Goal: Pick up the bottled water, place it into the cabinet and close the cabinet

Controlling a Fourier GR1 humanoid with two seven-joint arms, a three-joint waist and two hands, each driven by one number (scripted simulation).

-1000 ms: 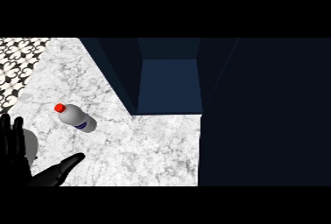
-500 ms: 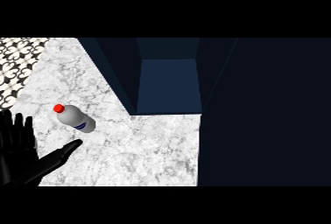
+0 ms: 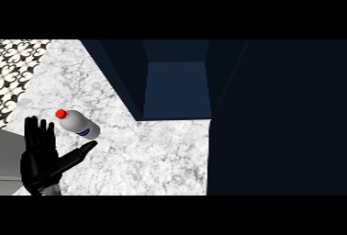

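The bottled water (image 3: 79, 125) is a white bottle with a red cap and a blue label. It stands on the marble counter (image 3: 159, 158) at the left. My left hand (image 3: 41, 161) is open just below and left of it, fingers straight and pointing up. Its thumb reaches toward the bottle's base, and I cannot tell whether they touch. The cabinet (image 3: 176, 87) stands open at the upper middle, showing a dark blue inside. My right hand does not show.
The cabinet's dark door (image 3: 278, 119) fills the right side of the view and covers the counter there. A black-and-white patterned floor (image 3: 15, 69) lies at the upper left. Bare counter lies between the bottle and the cabinet opening.
My left hand has risen from the lower left edge and shifted right, bringing its thumb close to the bottle. The bottle and cabinet have not moved.
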